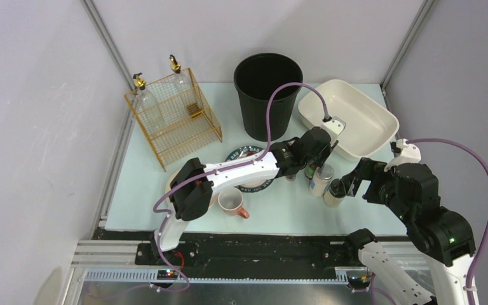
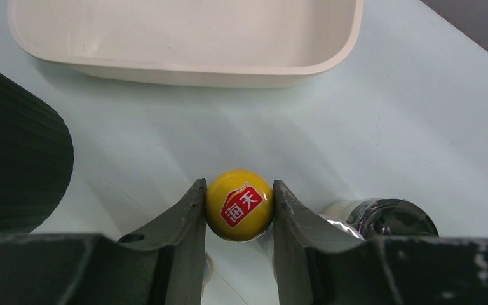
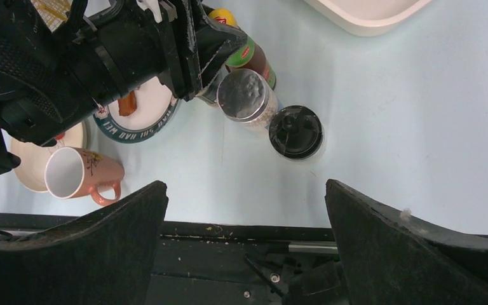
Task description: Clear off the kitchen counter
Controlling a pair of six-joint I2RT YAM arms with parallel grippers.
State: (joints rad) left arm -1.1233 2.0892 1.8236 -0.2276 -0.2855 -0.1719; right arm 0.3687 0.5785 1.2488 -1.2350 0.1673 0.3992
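Observation:
The pale mint kitchen counter (image 1: 146, 190) holds three small containers near its front right. My left gripper (image 2: 239, 206) is shut on the yellow cap (image 2: 239, 204) of a brown sauce bottle with a green label (image 3: 253, 57); in the top view the gripper (image 1: 309, 165) hides most of the bottle. Right of it stand a silver-lidded shaker (image 1: 321, 180) and a black-lidded jar (image 1: 333, 192). My right gripper (image 3: 244, 190) is open and empty, near the counter's front edge, just short of the jar (image 3: 296, 131).
A pink mug (image 1: 232, 202) lies by a cream saucer (image 1: 176, 184) and a dark-rimmed plate (image 1: 254, 184). A black bin (image 1: 268, 95) and a white basin (image 1: 349, 117) stand at the back. A wire basket (image 1: 175, 117) holds two glass bottles at the back left.

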